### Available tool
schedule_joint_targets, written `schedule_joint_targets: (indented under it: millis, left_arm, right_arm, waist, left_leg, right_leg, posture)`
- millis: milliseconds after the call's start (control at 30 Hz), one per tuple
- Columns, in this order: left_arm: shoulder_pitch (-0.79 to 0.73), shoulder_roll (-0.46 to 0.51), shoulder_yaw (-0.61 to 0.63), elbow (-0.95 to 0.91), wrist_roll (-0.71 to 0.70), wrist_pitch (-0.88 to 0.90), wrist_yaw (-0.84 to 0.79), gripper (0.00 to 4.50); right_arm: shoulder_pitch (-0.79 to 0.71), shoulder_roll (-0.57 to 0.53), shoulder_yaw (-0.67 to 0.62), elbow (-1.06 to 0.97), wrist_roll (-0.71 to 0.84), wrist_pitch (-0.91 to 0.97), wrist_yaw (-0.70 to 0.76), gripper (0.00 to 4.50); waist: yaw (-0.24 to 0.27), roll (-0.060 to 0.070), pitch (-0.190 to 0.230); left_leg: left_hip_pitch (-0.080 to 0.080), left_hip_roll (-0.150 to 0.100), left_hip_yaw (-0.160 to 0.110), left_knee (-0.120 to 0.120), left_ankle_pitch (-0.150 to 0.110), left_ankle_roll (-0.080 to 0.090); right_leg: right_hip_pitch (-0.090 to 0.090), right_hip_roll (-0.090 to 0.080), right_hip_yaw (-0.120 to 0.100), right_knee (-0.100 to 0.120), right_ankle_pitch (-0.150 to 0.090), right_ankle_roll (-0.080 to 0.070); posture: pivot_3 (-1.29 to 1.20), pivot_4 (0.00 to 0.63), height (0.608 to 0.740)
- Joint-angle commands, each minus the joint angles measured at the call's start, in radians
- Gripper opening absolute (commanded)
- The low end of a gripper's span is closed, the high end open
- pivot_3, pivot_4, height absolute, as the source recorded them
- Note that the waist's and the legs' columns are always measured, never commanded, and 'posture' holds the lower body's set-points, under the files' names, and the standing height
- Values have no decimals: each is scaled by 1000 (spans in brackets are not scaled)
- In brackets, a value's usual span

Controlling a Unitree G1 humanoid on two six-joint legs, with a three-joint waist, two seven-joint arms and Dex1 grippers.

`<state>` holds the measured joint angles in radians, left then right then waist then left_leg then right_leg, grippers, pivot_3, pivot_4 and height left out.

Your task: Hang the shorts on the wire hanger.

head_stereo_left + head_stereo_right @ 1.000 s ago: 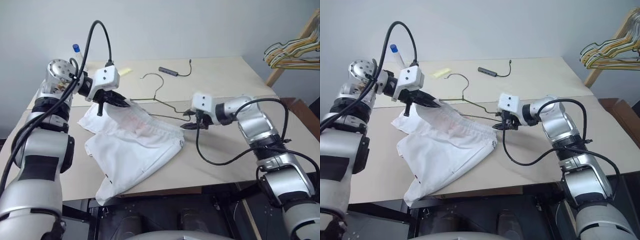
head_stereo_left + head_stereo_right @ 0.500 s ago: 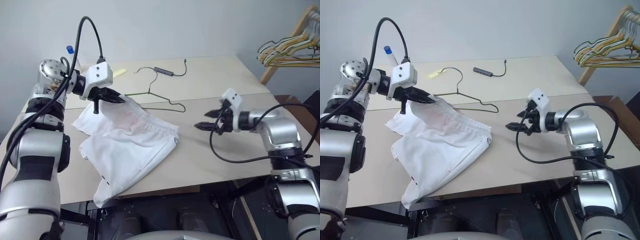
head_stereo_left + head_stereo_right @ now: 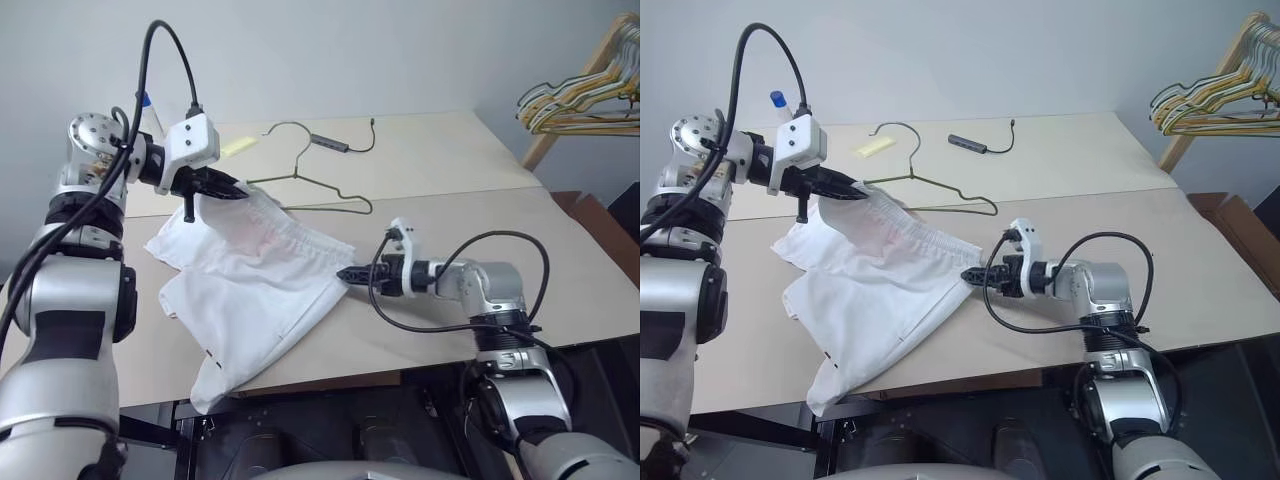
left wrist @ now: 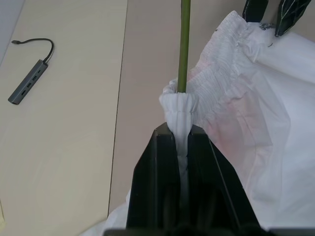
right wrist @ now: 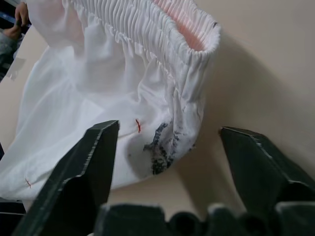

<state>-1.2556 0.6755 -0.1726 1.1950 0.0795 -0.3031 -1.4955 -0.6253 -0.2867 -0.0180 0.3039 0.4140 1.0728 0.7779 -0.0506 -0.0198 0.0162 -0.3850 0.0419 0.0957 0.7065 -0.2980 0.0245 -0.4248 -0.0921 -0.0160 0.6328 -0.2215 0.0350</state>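
Near: my right gripper (image 3: 971, 273), jaws apart, low at the free waistband corner of the shorts (image 3: 890, 290), soft gathered white cloth on the table (image 3: 1200, 260). Next: pinch that corner. Farther: my left gripper (image 3: 845, 189), clamped on the other corner. Beyond: thin wire hanger (image 3: 930, 185), one arm inside the waistband.

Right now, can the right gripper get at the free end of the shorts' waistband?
Probably yes. The right gripper is open and low over the table, with the waistband corner of the shorts just ahead between its fingers and nothing between them.
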Motion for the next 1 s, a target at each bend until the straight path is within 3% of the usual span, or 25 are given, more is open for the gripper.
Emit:
schedule_joint_targets:
  millis: [33, 233, 267, 567, 1000]
  left_arm:
    - [-41, 19, 27, -17, -4, -4, 5, 0]
    - [-32, 24, 32, -21, -9, -4, 7, 0]
    - [-31, 24, 33, -21, -10, -2, 9, 0]
    - [-11, 45, 49, -50, -72, 13, -112, 0]
    - [16, 59, -15, -65, -91, 23, -119, 0]
  right_arm:
    - [-53, 12, -54, 36, 28, -32, -26, 2527]
    - [-68, 16, -46, 59, 24, -45, -26, 255]
    - [-66, 15, -41, 55, 23, -47, -22, 33]
    - [-46, -27, 8, 26, -62, -184, -63, 33]
    - [-59, -221, -28, 31, -65, -285, -9, 33]
  waist:
    - [1, 0, 0]
    - [3, 0, 0]
    - [3, 0, 0]
    - [3, 0, 0]
    - [4, 0, 0]
  left_leg:
    - [0, 0, 0, 0, 0, 0]
    - [0, 0, 0, 0, 0, 0]
    - [0, 0, 0, 0, 0, 0]
    - [0, 0, 0, 0, 0, 0]
    - [0, 0, 0, 0, -1, 1]
  right_leg:
    - [0, 0, 0, 0, 0, 0]
    - [0, 0, 0, 0, 0, 0]
    - [0, 0, 0, 0, 0, 0]
    - [0, 0, 0, 0, 0, 0]
    - [0, 0, 0, 0, 0, 0]
  posture:
    - [19, 0, 740]
    - [24, 0, 740]
    - [25, 0, 740]
    - [24, 0, 740]
    - [7, 0, 740]
